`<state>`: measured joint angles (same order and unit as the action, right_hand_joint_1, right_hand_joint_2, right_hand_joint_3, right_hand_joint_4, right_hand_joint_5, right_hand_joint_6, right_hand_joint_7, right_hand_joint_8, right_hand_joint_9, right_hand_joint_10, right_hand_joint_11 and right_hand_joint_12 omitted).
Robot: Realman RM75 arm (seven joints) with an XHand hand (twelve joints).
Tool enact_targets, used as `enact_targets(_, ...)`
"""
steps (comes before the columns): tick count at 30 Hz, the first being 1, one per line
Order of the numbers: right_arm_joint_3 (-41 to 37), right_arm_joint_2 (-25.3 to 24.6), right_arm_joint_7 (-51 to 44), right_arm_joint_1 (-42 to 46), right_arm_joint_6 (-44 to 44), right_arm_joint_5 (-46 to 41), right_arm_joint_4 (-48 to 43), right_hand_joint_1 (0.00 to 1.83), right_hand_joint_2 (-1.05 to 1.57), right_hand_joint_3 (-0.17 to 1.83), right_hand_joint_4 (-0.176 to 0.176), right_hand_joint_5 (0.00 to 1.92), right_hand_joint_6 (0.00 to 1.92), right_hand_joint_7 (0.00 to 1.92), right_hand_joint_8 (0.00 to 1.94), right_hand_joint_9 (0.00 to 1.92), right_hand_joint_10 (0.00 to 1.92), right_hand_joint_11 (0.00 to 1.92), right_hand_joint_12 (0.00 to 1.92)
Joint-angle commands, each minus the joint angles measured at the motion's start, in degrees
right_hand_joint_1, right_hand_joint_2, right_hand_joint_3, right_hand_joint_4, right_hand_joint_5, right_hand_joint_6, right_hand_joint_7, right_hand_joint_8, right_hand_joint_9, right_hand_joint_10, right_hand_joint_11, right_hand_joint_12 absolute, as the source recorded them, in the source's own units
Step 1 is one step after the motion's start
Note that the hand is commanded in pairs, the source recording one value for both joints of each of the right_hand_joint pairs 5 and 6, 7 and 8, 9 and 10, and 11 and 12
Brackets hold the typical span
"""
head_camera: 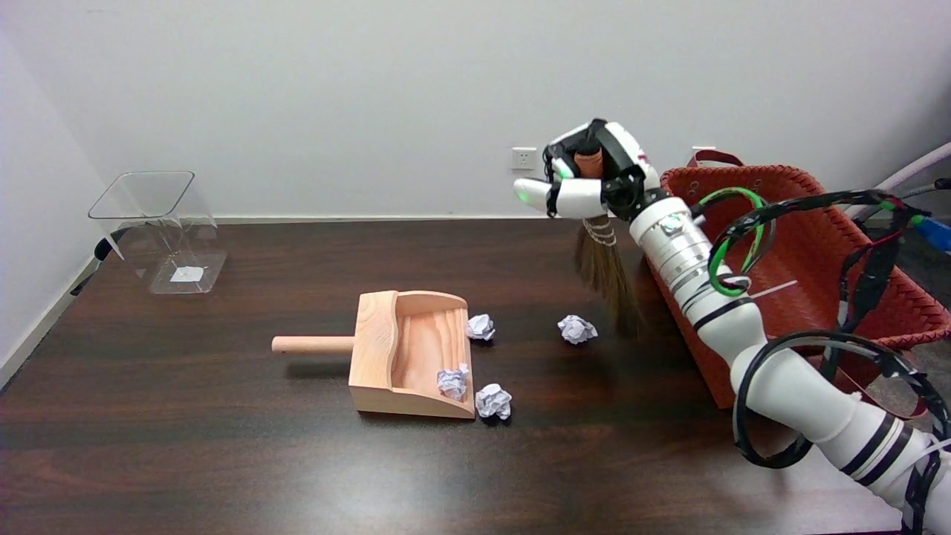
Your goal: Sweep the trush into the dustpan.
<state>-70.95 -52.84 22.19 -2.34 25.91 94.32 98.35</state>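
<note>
My right hand [592, 180] grips the handle of a small straw broom [605, 271], bristles hanging down just right of a crumpled paper ball [576, 328]. A wooden dustpan [405, 353] lies mid-table, its handle pointing left and its mouth facing right. One paper ball [451, 382] sits inside it at the lip. Another ball [481, 327] lies at the mouth's far corner, and a third [493, 401] at the near corner, both on the table.
A red woven basket [817, 245] stands at the table's right edge, right behind the broom and my arm. A clear plastic bin [160, 230] sits at the far left corner. The wall runs along the table's far edge.
</note>
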Motion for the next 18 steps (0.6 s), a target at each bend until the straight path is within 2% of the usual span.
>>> enact_targets(1,4.15,0.24,-0.84,-0.67,2.28,1.46,-9.39,1.37,1.57,0.39,0.0,1.92,1.92,1.92,1.92,1.92,1.92,1.77,1.77)
enact_targets(8,8.03,-0.47,-0.84,-3.62,2.27,2.26,-9.9,1.37,1.57,0.39,0.0,1.92,1.92,1.92,1.92,1.92,1.92,1.78,1.78)
enact_targets(18,14.15,-9.87,-0.84,-6.91,3.38,4.37,-11.84,1.37,1.57,0.41,0.0,1.92,1.92,1.92,1.92,1.92,1.92,1.77,1.77)
